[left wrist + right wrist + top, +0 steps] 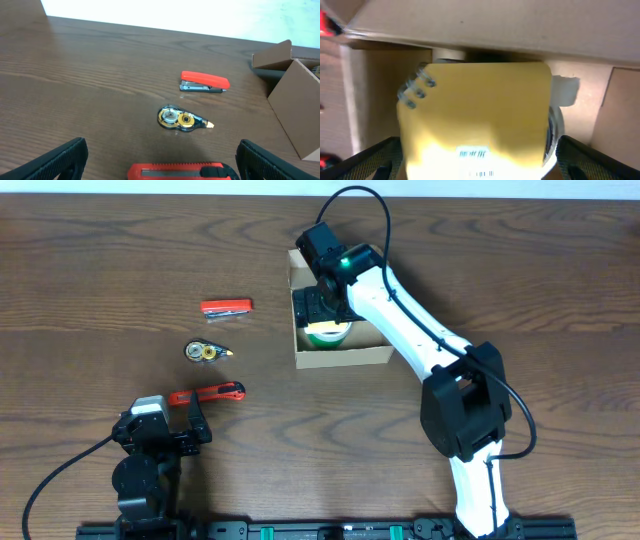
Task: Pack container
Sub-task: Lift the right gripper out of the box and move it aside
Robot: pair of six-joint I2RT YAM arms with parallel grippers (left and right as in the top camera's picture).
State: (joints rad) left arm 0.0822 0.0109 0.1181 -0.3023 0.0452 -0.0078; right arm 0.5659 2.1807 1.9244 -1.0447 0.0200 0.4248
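Yellow spiral notepad (475, 120) is lying atop a tape roll (326, 334) inside the cardboard box (340, 358). The right pincer (477, 152) is hovering wide-spread close above and may snag the pad on lifting.

Dark brown wood-grain desk (90, 250). Fills nearly the whole overhead view. Meets a washed-out white band (200, 15) past the far edge in the left wrist view.

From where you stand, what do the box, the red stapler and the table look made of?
The box looks like plain tan cardboard, matte, with folded flaps. The red stapler seems glossy plastic on top with a silvery, likely metal, base. The table shows dark wood grain with a slight sheen; solid wood or laminate, I cannot tell.
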